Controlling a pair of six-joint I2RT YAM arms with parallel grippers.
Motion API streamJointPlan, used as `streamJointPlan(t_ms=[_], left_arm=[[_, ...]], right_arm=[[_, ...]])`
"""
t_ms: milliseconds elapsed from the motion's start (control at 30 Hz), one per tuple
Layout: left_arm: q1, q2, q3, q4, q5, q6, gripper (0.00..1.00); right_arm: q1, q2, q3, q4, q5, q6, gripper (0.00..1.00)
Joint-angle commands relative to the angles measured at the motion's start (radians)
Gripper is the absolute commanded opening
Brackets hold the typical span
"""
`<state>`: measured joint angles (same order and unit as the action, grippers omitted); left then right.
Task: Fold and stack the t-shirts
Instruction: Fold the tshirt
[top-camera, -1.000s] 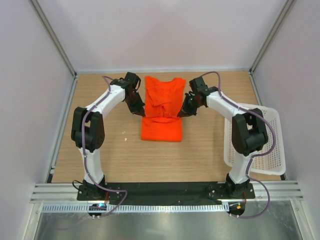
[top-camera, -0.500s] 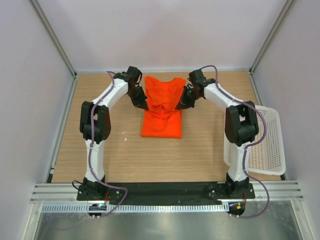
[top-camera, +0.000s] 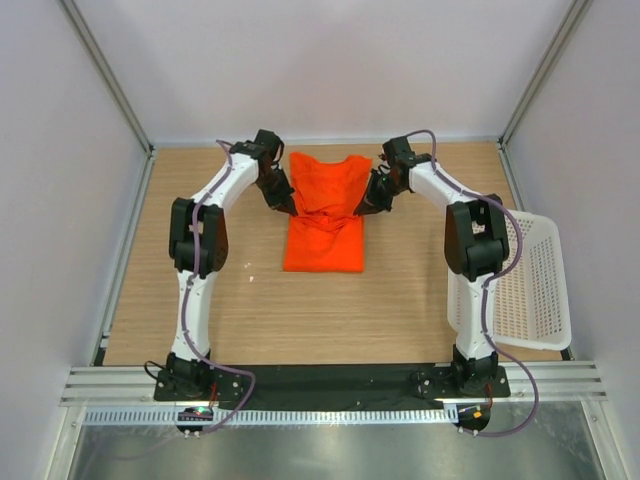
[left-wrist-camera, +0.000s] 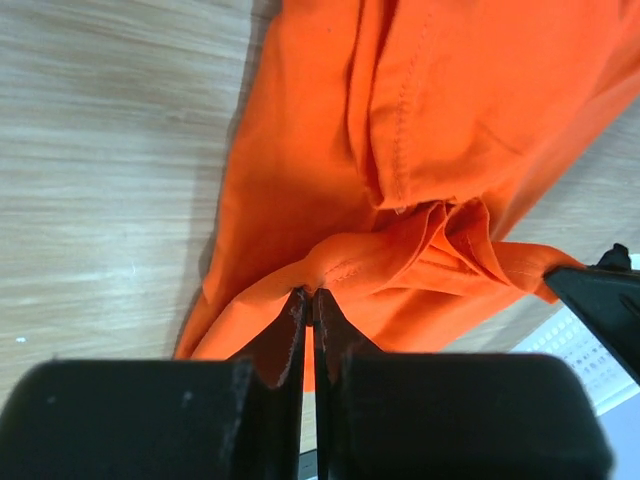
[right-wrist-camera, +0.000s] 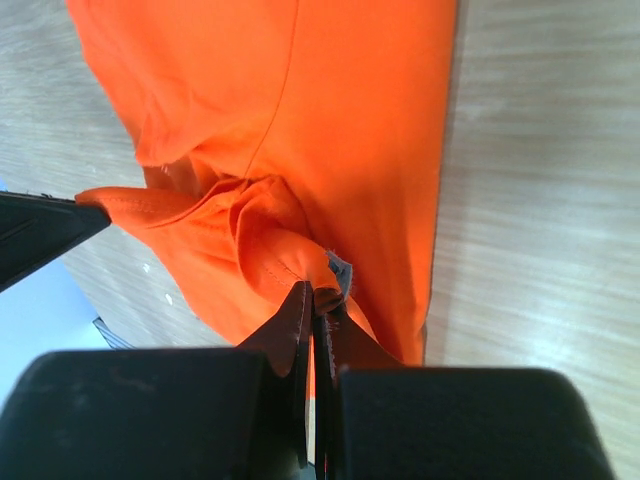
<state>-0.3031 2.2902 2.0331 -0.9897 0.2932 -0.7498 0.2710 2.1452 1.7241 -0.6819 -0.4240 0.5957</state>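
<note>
Pinched shut on a thin ridge of shirt (left-wrist-camera: 420, 130) at the left gripper (left-wrist-camera: 311, 300), nothing but cloth between the pads (left-wrist-camera: 285, 335). Pinched the same way at the right gripper (right-wrist-camera: 315, 295), on a bunched seam at the opposite edge. Between the two, gathered into loose pleats and slung across the width, above a flat layer beneath. Farther out, seen from above as a narrow orange strip in the middle of the table (top-camera: 220, 300), what looks like the collar end toward the far edge, near end flat and square; well apart from the basket (top-camera: 530, 290) at the right. Judged to be mid-fold, carrying one end over the other. Could easily go wrong from so shallow a bite: thin fabric, little of it caught, so liable to slide free on one side under any tug and drop crooked. Could skew as well if moved at unequal pace or height, dragging the lower layer along the wood and spoiling the side creases. Could trap the slack pleats inside as a lump unless drawn taut before laying down. Cannot tell how many layers caught on either side.
</note>
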Motion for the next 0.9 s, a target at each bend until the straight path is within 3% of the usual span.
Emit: streamJointPlan(t_ms=[0,100,133,200,233,267,333,367,467,600,733,867], left_arm=[[0.012,0.034,0.058,-0.033,0.0,0.021,0.04],[0.024,0.049,0.076,-0.018,-0.009,0.023,0.16],[0.031,0.061,0.088,-0.023,-0.023,0.026,0.27],[0.041,0.084,0.177,-0.083,-0.055,0.053,0.33],[0.045,0.103,0.228,-0.116,-0.095,0.066,0.44],[0.056,0.103,0.301,-0.18,-0.144,0.09,0.56],[0.061,0.044,0.332,-0.217,-0.199,0.121,0.62],[0.059,0.005,0.317,-0.224,-0.206,0.133,0.63],[0.05,-0.192,0.06,-0.124,-0.154,0.142,0.64],[0.013,-0.382,-0.326,0.026,-0.034,0.078,0.55],[-0.04,-0.475,-0.499,0.149,0.04,0.034,0.54],[-0.093,-0.483,-0.575,0.21,0.067,-0.005,0.54]], right_arm=[[-0.019,0.047,0.069,0.016,-0.027,-0.027,0.01],[-0.039,0.073,0.098,0.022,-0.024,-0.024,0.04],[-0.044,0.09,0.109,0.024,-0.027,-0.027,0.07],[-0.052,0.104,0.172,-0.017,-0.01,-0.06,0.12],[-0.052,0.11,0.199,-0.048,0.029,-0.082,0.16],[-0.046,0.113,0.289,-0.179,0.15,-0.152,0.28],[-0.023,0.084,0.386,-0.333,0.279,-0.222,0.33],[-0.001,0.058,0.378,-0.344,0.315,-0.238,0.38],[0.074,-0.046,0.259,-0.32,0.317,-0.237,0.47],[0.18,-0.125,0.071,-0.16,0.358,-0.152,0.48],[0.28,-0.096,0.071,-0.119,0.419,-0.119,0.47],[0.315,-0.035,0.098,-0.091,0.519,-0.074,0.47]])
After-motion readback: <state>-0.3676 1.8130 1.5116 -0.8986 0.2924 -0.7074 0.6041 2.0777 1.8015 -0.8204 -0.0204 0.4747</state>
